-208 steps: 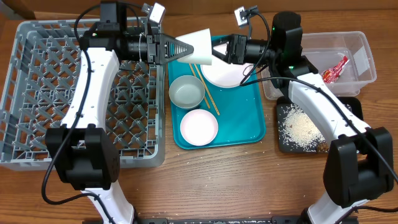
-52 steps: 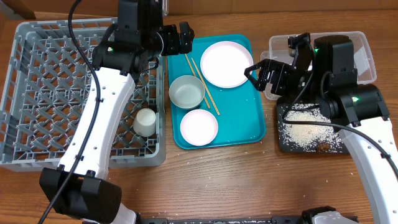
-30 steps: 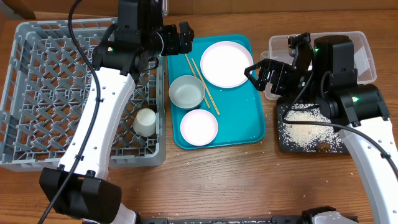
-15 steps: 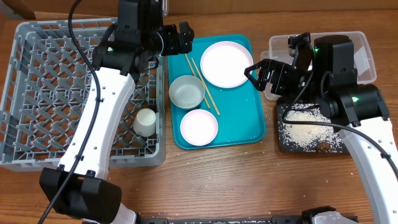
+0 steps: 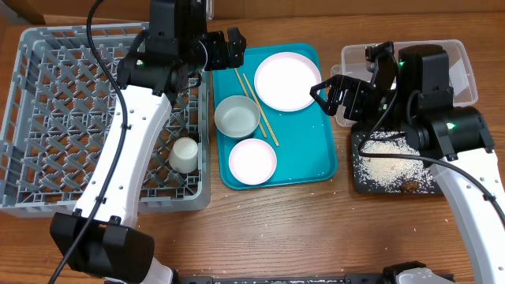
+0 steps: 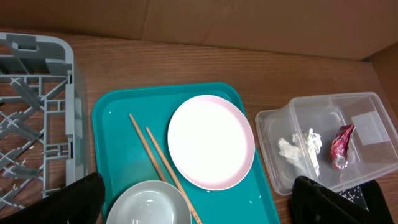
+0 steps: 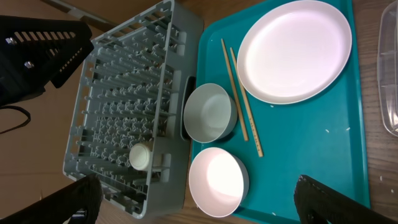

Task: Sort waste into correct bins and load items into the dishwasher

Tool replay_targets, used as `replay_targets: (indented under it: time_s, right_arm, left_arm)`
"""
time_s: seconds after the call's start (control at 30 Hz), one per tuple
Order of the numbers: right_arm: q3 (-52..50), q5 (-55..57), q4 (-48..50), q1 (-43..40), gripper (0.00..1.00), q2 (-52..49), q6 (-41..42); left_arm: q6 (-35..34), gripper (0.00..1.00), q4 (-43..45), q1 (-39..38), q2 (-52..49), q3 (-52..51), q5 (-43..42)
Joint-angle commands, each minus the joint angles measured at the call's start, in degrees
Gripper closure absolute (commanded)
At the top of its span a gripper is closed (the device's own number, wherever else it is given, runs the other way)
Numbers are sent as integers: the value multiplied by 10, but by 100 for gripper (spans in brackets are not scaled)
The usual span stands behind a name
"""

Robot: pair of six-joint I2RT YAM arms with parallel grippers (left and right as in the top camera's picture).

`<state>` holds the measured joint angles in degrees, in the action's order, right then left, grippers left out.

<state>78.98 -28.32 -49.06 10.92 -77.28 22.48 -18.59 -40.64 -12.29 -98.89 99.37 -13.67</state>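
Dish rack (image 5: pixel 47 118) fills the left of the overhead frame. Teal tray (image 5: pixel 316 162) sits centre, just beside the rack's right wall. Clear tub (image 5: pixel 465 71) is upper right, partly hidden by the right arm, w/ the black tray (image 5: pixel 359 185) right below it.

Plate (image 5: pixel 288 81) is on the tray's upper right. Two bowls are on its left side, the upper bowl (image 5: pixel 237 116) above the lower bowl (image 5: pixel 252 161). Cup (image 5: pixel 185 155) stands in the rack near its right wall. Chopsticks (image 5: pixel 260 110) lie diagonally btwn plate and upper bowl.

Waste looks sorted:
- wrapper (image 6: pixel 340 146) and tissue (image 6: pixel 298 149) in the tub
- rice (image 5: pixel 384 162) and a brown lump (image 5: pixel 409 187) on the black tray

Left gripper (image 5: pixel 234 49) hangs over the tray's upper-left corner. Its fingers are spread wide and hold nothing. Right gripper (image 5: pixel 325 101) hovers btwn plate and tub, also spread wide and empty.

Step in hand, prob.: loading dishes. Cup is in. Plate, both bowls and chopsticks are left on the tray.

Next move, as I judge it: left arm drops onto one of them. The upper bowl or the chopsticks are nearest. A bowl calls for one finger inside the rim and one outside. Chopsticks lie flat, so a low pinch across both sticks, then over to the rack.
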Motion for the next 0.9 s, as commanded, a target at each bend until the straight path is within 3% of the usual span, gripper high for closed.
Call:
replay_targets:
  time_s: [0.0, 0.6, 0.87]
  right_arm:
    - [5, -5, 3, 0, 0, 3, 2]
    - [5, -5, 4, 0, 0, 3, 2]
    - [5, 16, 16, 0, 0, 3, 2]
  left_arm:
    - [-9, 3, 4, -2, -2, 9, 7]
    - [-7, 3, -3, -2, -2, 9, 8]
    - [-10, 5, -54, -2, -2, 9, 14]
